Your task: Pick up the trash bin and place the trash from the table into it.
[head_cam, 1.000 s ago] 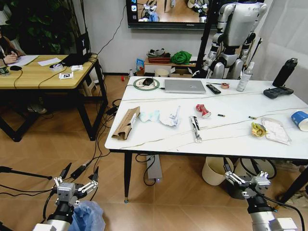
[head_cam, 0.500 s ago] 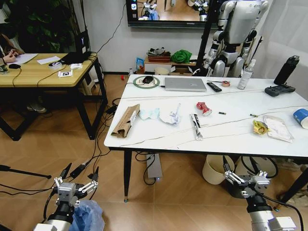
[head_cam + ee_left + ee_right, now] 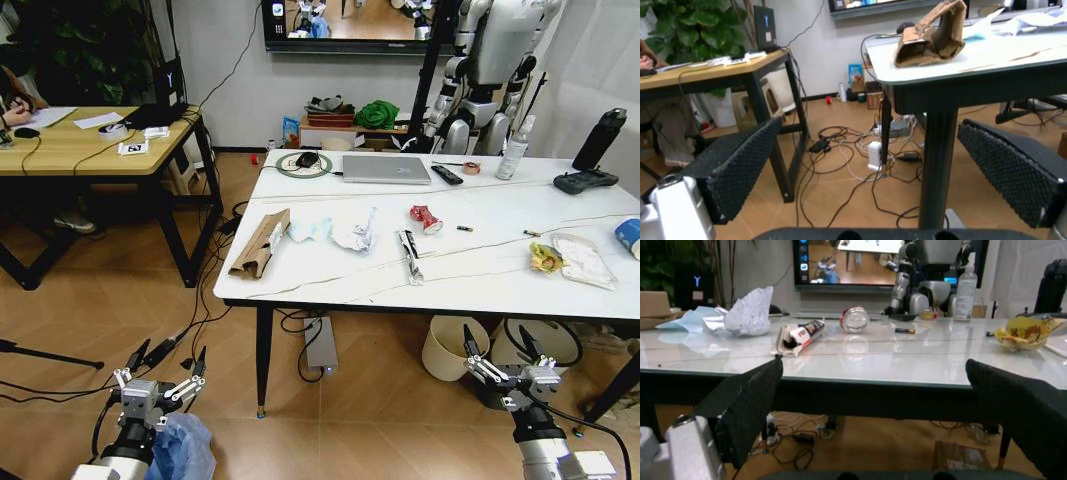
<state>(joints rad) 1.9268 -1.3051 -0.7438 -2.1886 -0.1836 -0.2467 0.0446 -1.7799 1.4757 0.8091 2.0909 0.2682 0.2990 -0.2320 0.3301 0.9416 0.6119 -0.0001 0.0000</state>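
Head view: both arms hang low before the counter (image 3: 440,290), left end effector (image 3: 158,385) and right end effector (image 3: 503,372) spread wide and empty. The trash bin (image 3: 180,450) sits by the left arm, ungrasped. Its slippery bag could slide from the grip, and the far-flung trash (image 3: 258,243) invites missed pieces.

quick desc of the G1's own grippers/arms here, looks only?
Both match. Left gripper and right gripper: silver-grey metal bodies with black fingers splayed in a V. Finger pads are broad, flat, black, with a knurled diamond texture. Forearms are pale grey cylinders; thin black cables run near each wrist.
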